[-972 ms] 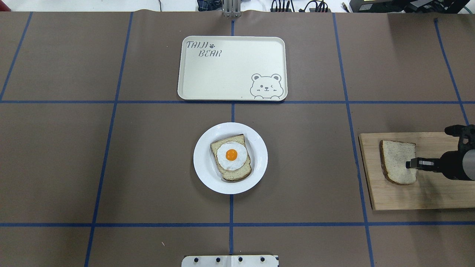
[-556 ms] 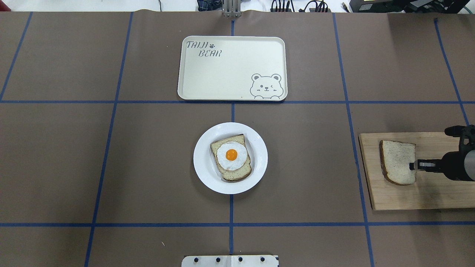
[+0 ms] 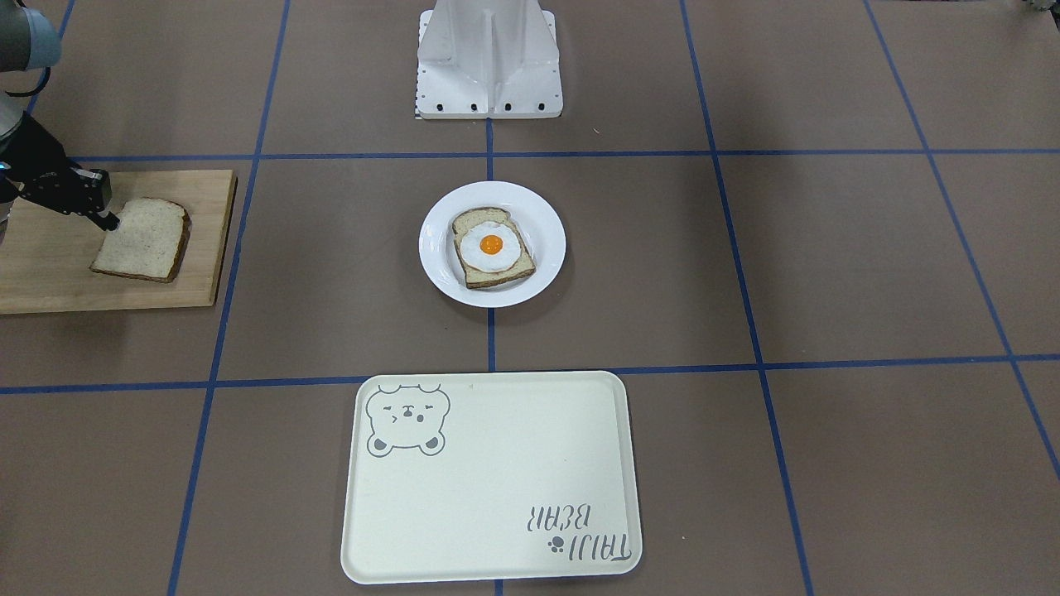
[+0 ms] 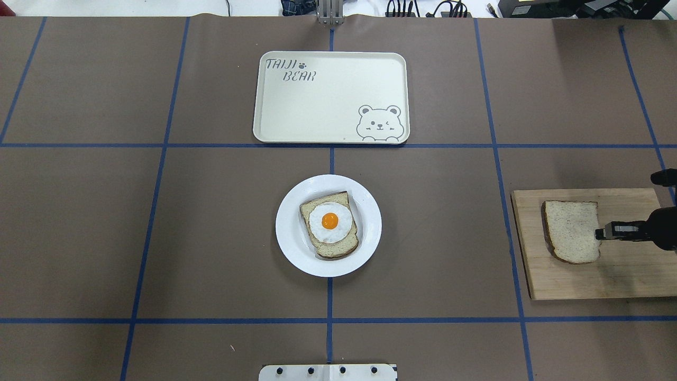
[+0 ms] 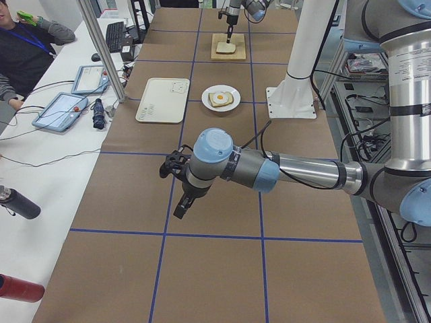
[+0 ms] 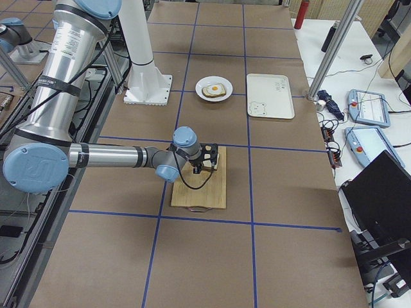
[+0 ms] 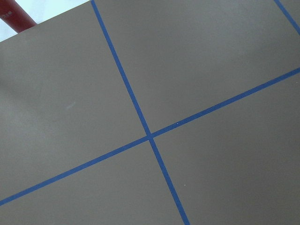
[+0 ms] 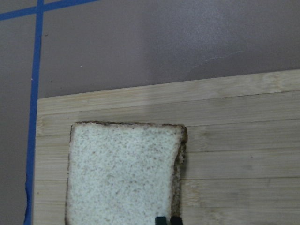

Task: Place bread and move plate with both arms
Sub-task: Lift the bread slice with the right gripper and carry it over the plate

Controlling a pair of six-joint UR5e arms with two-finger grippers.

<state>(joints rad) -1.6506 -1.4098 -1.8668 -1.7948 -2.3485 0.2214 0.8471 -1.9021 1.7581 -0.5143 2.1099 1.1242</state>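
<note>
On the wooden board (image 4: pixel 582 280), your right gripper (image 4: pixel 599 233) pinches the bread (image 4: pixel 568 230) at its edge. Whether your left gripper (image 5: pixel 180 210) is spread, you cannot tell.

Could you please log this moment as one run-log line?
right tool: shut on edge of plain speckled bread slice, on wooden board | left tool: above table | round white plate: holds egg toast
</note>
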